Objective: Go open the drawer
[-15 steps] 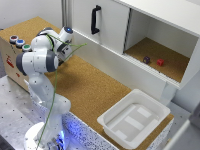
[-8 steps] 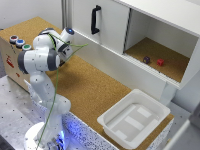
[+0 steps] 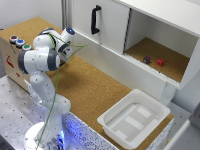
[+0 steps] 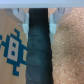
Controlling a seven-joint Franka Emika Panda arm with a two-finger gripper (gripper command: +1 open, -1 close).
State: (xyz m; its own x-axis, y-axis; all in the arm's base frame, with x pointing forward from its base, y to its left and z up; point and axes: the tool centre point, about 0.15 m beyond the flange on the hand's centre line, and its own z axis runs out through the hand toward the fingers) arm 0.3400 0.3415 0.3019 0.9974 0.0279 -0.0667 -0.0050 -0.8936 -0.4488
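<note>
Gripper sits well apart from the drawer, likely staging an approach over the cork table; jaws look partly closed, holding something dark.

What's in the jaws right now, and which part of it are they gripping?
Something dark; which part is unclear. In the wrist view the fingers are partly closed with it between them; the drawer is untouched.

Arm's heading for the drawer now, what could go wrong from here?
1. The drawer front is plain, showing only a raised top lip, so the claw may slip off.
2. The black handle on the tall door sits just above; the claw might grab that instead.
3. The white tub stands in front and may block the drawer's travel.
</note>
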